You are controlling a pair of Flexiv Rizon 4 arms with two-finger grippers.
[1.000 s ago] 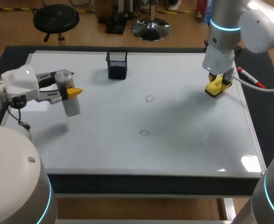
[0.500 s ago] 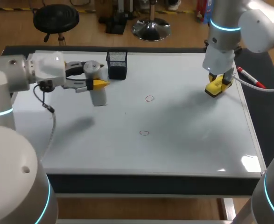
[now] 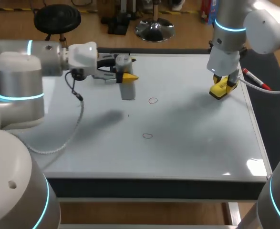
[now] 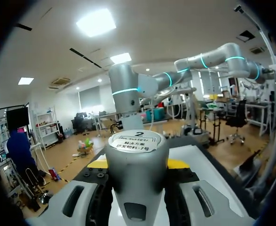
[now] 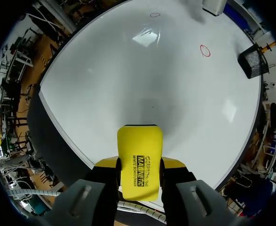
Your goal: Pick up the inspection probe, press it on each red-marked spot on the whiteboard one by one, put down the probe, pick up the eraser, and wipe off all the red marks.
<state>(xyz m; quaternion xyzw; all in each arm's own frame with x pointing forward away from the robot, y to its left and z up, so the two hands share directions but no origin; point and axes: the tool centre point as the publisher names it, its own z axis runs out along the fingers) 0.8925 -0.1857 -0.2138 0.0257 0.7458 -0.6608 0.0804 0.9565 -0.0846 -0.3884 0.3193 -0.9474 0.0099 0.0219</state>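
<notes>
My left gripper [image 3: 127,76] is shut on the grey cylindrical inspection probe [image 3: 127,90], which hangs over the whiteboard [image 3: 202,143] just left of the far red mark [image 3: 152,100]. A second red mark [image 3: 147,136] lies nearer the front. In the left wrist view the probe [image 4: 137,165] fills the gap between the fingers of the gripper [image 4: 138,162]. Near the board's right edge, my right gripper [image 3: 224,85] is shut on the yellow eraser [image 3: 217,91]. The right wrist view shows that eraser [image 5: 138,162] in the gripper [image 5: 140,165], with both red marks [image 5: 205,50] [image 5: 154,14] ahead.
A black mesh pen holder [image 5: 251,60] stands at the board's back, mostly hidden behind my left gripper in the head view. A red marker pen [image 3: 255,79] lies beside the board's right edge. The board's front half holds nothing but the near mark.
My left arm has swung the probe from the board's left edge rightward and toward the back, up to the far red mark. The right arm and eraser have not moved.
</notes>
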